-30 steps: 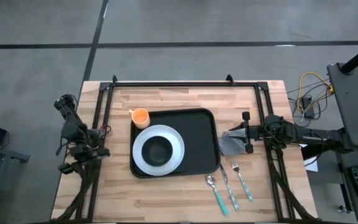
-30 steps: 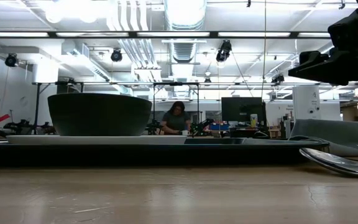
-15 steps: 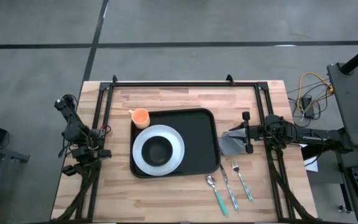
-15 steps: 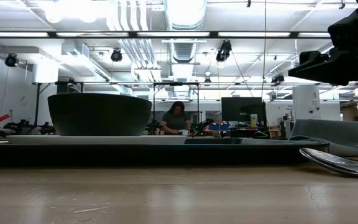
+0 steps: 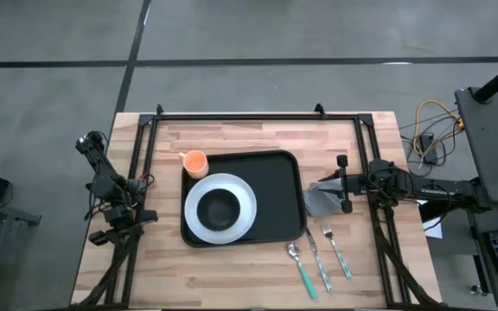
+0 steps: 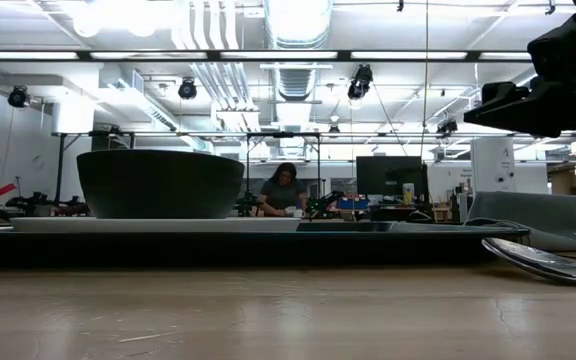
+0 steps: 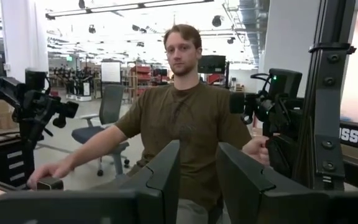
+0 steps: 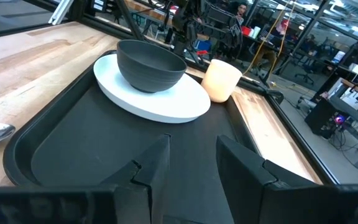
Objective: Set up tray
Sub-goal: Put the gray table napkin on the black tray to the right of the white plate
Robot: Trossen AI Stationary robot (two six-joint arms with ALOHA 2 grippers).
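The black tray (image 5: 275, 186) lies mid-table. A white plate (image 5: 245, 210) sits on its left half and carries a dark bowl (image 5: 220, 208). An orange cup (image 5: 195, 161) stands at the tray's far left corner. A grey folded napkin (image 5: 319, 199) lies on the wood just right of the tray. My right gripper (image 5: 344, 183) hovers open above the napkin's right edge, high off the table in the low view (image 6: 558, 85), and faces the tray (image 8: 192, 162). My left gripper (image 7: 197, 168) waits open at the table's left edge (image 5: 121, 218), pointing into the room.
A spoon (image 5: 299, 263), a knife (image 5: 318, 259) and a fork (image 5: 336, 250) with teal handles lie on the wood near the tray's near right corner. A black frame (image 5: 249, 115) borders the table. A person (image 7: 185, 118) sits beyond the left arm.
My left arm has shifted a little at the table's left edge. Nothing on the table has moved, and my right gripper has kept still.
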